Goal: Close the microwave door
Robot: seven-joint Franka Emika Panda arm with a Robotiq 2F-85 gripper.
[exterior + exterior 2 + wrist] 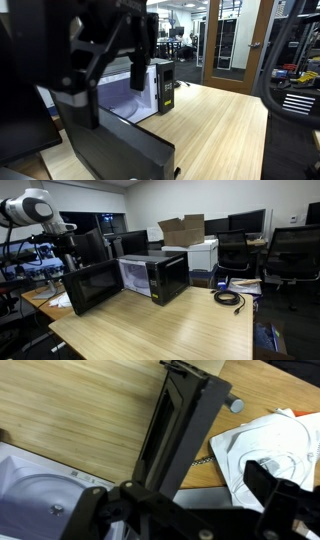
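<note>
Standing open, microwave door [92,286]; hand [190,515] blurred, jaws unclear.

The microwave door [92,286] stands swung wide open and juts out across the front corner of the counter [150,325], barring any straight path there. A wedge of free room lies between its inner face and the open cavity [130,100], over bare wood. On the door's outer side, white papers [270,450] lie flat. Beside the microwave [160,275], on its control-panel side, the counter is broad and open, with only a coiled black cable [230,298] near its edge. Behind, a cardboard box [182,228] on a white cabinet [203,252] closes off the back.
</note>
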